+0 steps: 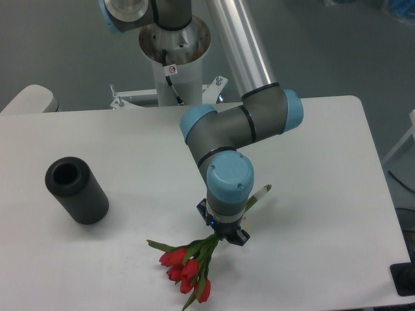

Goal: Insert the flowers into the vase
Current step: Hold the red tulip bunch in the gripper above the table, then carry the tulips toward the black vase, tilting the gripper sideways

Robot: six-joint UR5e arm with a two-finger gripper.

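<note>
The flowers point(187, 269) are a small bunch of red tulip buds with green stems and leaves, near the table's front edge. Their stems run up and right under my gripper point(224, 237), and the cut stem end point(262, 192) sticks out on the far side of the wrist. The gripper points down over the stems and looks shut on them; its fingers are mostly hidden by the wrist. The vase point(76, 190), a matte black thick-walled cylinder, is on the left of the table, well left of the gripper. Its round hole point(65, 173) shows at its upper end.
The white table point(324, 194) ends close below the flowers and at the right. The arm's base column point(174, 58) stands at the table's back edge, and the arm's links reach from there over the middle of the table.
</note>
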